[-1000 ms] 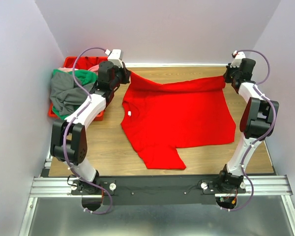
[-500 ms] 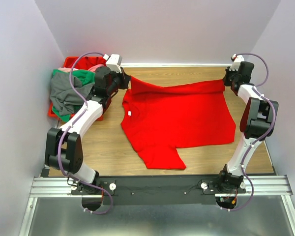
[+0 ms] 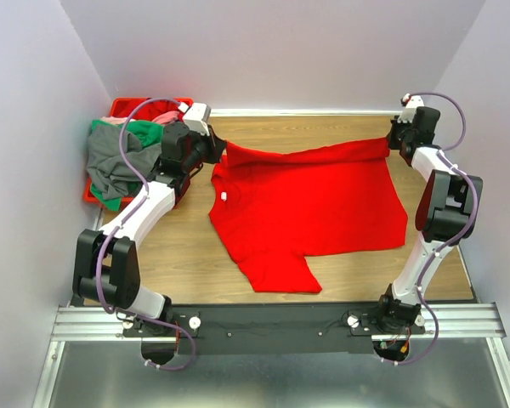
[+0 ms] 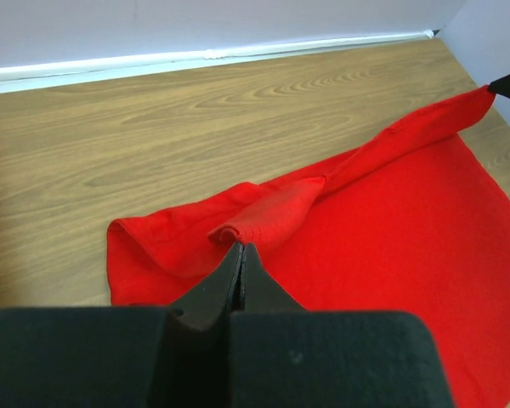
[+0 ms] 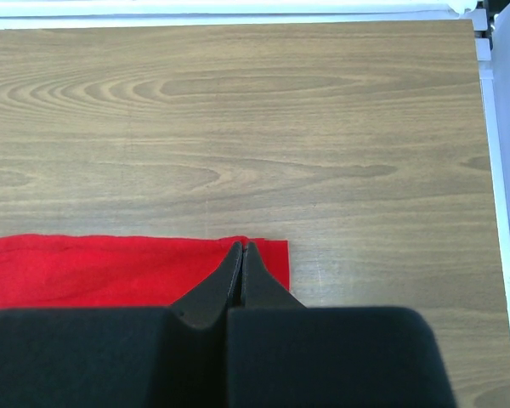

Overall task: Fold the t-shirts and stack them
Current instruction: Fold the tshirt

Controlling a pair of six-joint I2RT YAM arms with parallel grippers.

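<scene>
The far edge of the red t-shirt [image 3: 314, 204] is clamped by the left gripper [image 3: 223, 150] and right gripper [image 3: 392, 139]. The rest is spread nearer.

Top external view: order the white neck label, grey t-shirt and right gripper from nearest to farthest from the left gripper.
1. White neck label, just nearside of the left gripper.
2. Grey t-shirt, in the left pile.
3. Right gripper, across at far right.
</scene>
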